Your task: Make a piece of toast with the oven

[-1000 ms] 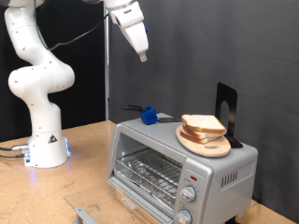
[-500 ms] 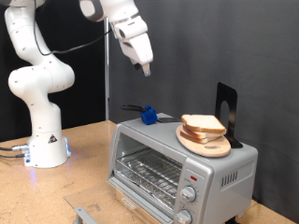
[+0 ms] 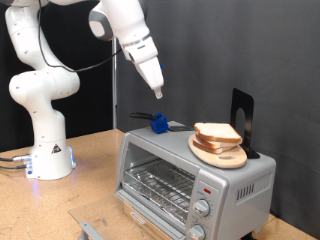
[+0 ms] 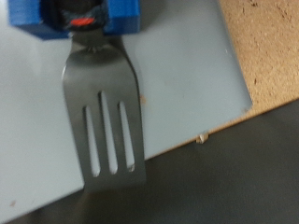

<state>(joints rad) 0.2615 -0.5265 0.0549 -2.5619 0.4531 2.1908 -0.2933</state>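
**Hand above the oven, bread on the board**

Here the hand hangs in the air above the oven, over its back corner; whether its fingers are parted or closed cannot be told. On the oven's flat grey top lies a slotted metal spatula with a blue block at its handle end. Also on the oven top, a round wooden board carries the piece of toast, pale with a tan crust, stacked on other slices. A black stand rises behind the board. The oven's glass door is folded down, showing a wire rack; two round knobs sit under a red light. The oven rests on a wooden table.
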